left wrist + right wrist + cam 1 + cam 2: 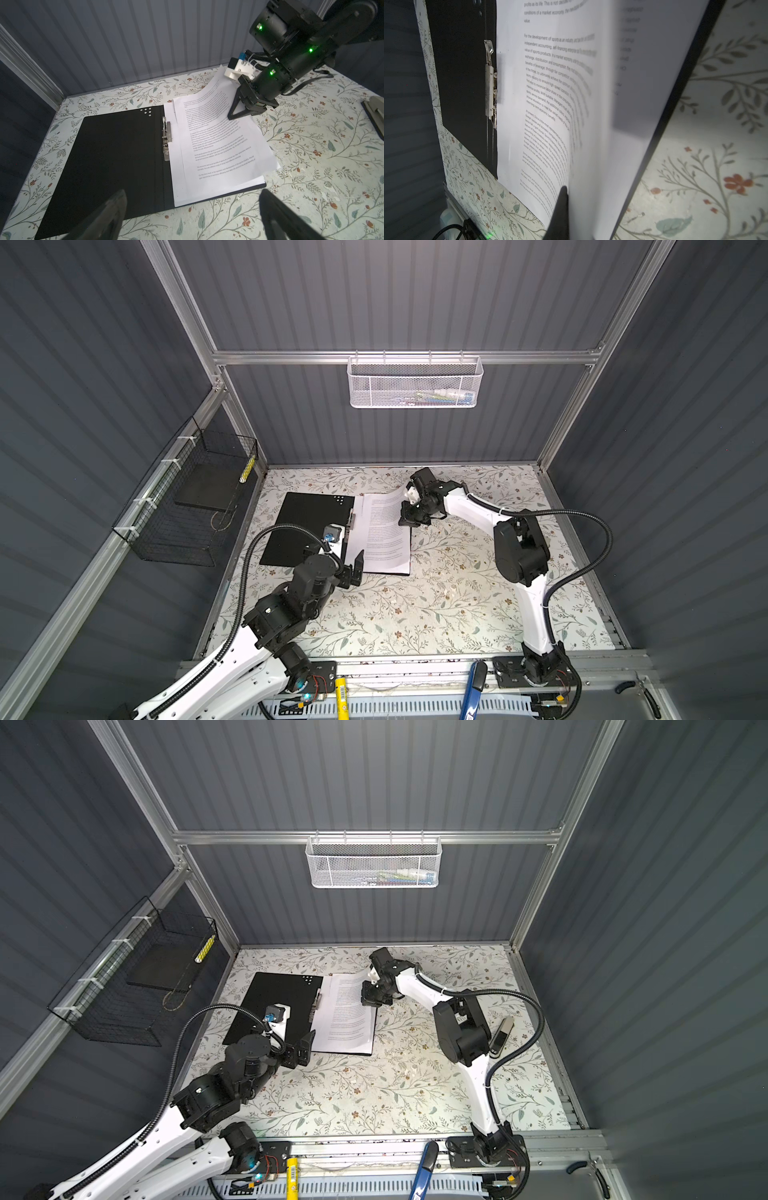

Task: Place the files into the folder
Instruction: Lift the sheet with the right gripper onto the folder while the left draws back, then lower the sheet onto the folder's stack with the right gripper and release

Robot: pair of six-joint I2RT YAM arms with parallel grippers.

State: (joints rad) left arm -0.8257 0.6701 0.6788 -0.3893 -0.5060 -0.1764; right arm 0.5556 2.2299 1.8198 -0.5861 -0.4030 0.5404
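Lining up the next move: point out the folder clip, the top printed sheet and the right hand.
folder clip point(166, 138): left wrist view, middle of its metal bar.
top printed sheet point(220, 145): left wrist view, centre of its text.
right hand point(231, 116): left wrist view, closed fingertips on the sheet.

1 folder point(307, 508); files point(218, 149): 2+ sheets, exact no. unclear; 2 baskets: 1 white basket point(374, 385), 1 black basket point(174, 539).

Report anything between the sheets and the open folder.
Nothing visible does. The white printed paper sheets lie on the right half of the open black-lined folder, beside its metal clip; the right tool pinches their lifted edge.
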